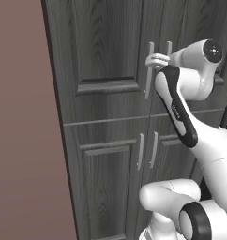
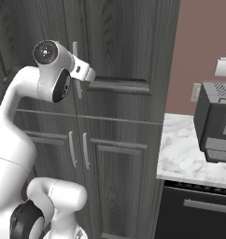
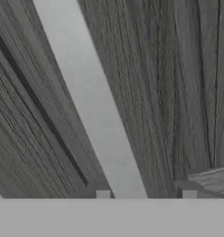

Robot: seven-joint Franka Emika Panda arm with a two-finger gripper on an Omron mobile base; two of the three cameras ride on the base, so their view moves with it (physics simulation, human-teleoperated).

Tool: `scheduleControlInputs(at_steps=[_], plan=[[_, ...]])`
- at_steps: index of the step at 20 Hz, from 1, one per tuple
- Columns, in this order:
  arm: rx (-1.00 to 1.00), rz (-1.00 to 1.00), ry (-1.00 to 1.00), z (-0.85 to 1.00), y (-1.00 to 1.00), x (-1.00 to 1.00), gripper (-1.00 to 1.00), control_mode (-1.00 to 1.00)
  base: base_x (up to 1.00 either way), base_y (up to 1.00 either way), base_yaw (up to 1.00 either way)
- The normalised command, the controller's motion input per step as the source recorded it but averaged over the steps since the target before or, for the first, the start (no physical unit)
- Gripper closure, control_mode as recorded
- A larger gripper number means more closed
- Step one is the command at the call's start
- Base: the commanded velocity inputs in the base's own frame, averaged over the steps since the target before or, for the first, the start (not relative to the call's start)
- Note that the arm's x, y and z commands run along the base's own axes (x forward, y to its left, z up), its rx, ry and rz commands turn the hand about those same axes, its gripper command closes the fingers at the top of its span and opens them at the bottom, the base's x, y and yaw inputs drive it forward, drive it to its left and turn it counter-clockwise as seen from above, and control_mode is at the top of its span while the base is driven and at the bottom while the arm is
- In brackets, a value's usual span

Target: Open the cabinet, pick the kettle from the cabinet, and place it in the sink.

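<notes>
Doors of the cabinet (image 1: 106,61) are shut, dark grey wood grain with raised panels, the upper pair carrying long vertical silver bar handles and a shorter lower pair beneath with small handles. In the left base view the tool (image 1: 155,61) is up at the upper doors, right at the two bar handles where the doors meet, with the left bar handle (image 1: 148,70) running down just beside it. In the right base view the white wrist reaches in from the left, and the tool (image 2: 87,73) sits against the bar handle (image 2: 78,70) around the middle of its length.

In the hand view a pale bar handle (image 3: 93,106) crosses the picture on a slant, close to the camera, with the dark seam between the doors to its left. The two finger tips (image 3: 103,194) stand apart at the bottom; the bar's lower end passes between them, next to the left one. The tool's jaws are parted with no pad seen pressing the bar; whether they grip it I cannot tell.

To the right of the cabinet a white marble table (image 2: 185,154) carries a dark appliance (image 2: 217,123), against a dull red wall (image 1: 21,140).
</notes>
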Motion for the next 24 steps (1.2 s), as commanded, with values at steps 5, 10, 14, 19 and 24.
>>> scheduleControlInputs(at_steps=[5, 10, 14, 19, 24], plan=[[0.00, 0.03, 0.04, -0.18, 0.51, 0.08, 1.00, -1.00, 0.00, 0.00, 0.00], [0.01, 0.06, 0.03, -0.24, 0.52, 0.01, 1.00, -1.00, 0.00, 0.00, 0.00], [0.05, 0.09, 0.00, -0.27, 0.43, 0.00, 1.00, -1.00, 0.00, 0.00, 0.00], [0.09, 0.12, 0.00, -0.25, 0.36, -0.02, 1.00, -1.00, 0.00, 0.00, 0.00], [0.07, 0.14, 0.00, -0.22, 0.30, -0.18, 1.00, -1.00, 0.00, 0.00, 0.00]])
